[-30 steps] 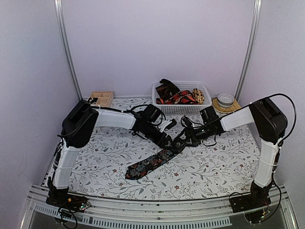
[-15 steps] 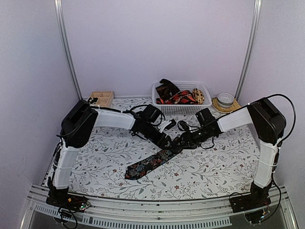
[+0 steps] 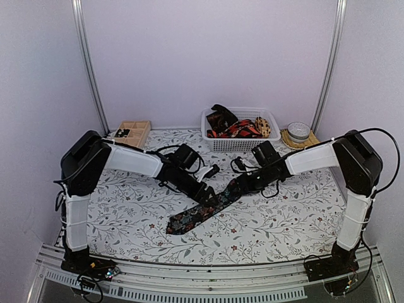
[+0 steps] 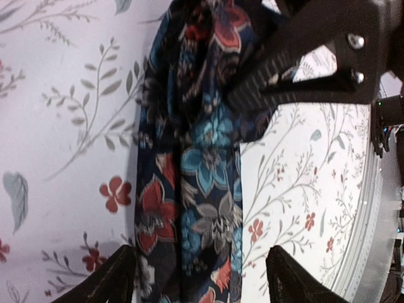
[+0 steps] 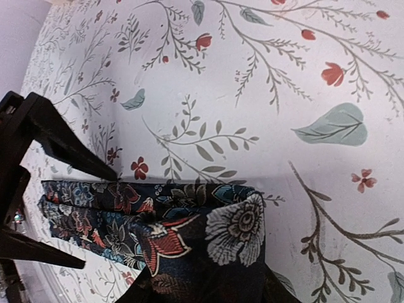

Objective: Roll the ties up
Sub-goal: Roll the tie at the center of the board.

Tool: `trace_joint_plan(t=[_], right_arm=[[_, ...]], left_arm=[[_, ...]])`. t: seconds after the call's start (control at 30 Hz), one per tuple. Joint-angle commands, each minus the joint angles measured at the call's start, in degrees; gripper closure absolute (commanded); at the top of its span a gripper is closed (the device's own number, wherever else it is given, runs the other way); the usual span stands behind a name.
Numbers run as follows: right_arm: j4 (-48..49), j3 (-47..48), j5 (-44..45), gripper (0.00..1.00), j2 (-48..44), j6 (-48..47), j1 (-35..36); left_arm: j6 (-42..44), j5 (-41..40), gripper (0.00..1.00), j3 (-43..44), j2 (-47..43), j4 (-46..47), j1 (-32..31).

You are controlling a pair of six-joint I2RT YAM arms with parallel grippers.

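A dark floral tie [image 3: 202, 213] lies slantwise on the flowered cloth, wide pointed end toward the near edge. My left gripper [image 3: 205, 192] hovers over its middle. In the left wrist view that gripper [image 4: 202, 274] is open, one fingertip [image 4: 117, 278] on each side of the tie [image 4: 196, 183]. My right gripper [image 3: 243, 183] is at the tie's far end. In the right wrist view the folded end [image 5: 208, 233] fills the right gripper [image 5: 205, 293], which is shut on it. More ties [image 3: 237, 129] lie in the white basket.
The white mesh basket [image 3: 243, 144] stands at the back centre. A wooden tray with compartments [image 3: 134, 130] is at the back left, and a small bowl on a woven mat [image 3: 298, 132] at the back right. The left gripper's dark fingers [image 5: 63, 145] show close beside the right one.
The left gripper has drawn back along the tie toward the left and opened wider. The right gripper has closed on the tie's folded far end.
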Motion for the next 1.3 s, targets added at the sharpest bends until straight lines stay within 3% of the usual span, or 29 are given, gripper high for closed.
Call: trace_joint_plan(t=[0.0, 0.23, 0.67, 1.0, 1.27], right_arm=[[-6.0, 1.0, 17.1, 0.60, -5.9, -3.0, 2.4], [-6.9, 1.7, 27.4, 0.60, -6.4, -3.8, 6.2], [-7.2, 4.1, 41.5, 0.58, -4.5, -6.8, 14.8], [-8.9, 4.7, 42.9, 0.40, -5.7, -8.7, 18.3], [-9.6, 5.3, 37.6, 0.35, -10.2, -7.5, 18.6]], left_arm=[[-2.5, -1.5, 0.29, -8.1, -2.9, -1.5, 1.4], [-3.8, 0.9, 0.32, -17.2, -4.4, 2.3, 1.4], [-4.5, 3.2, 0.39, -19.9, -1.8, 5.2, 0.1], [-4.9, 2.6, 0.39, -19.5, -1.4, 5.7, 0.1], [-5.0, 2.3, 0.39, -19.5, -1.0, 6.1, 0.1]])
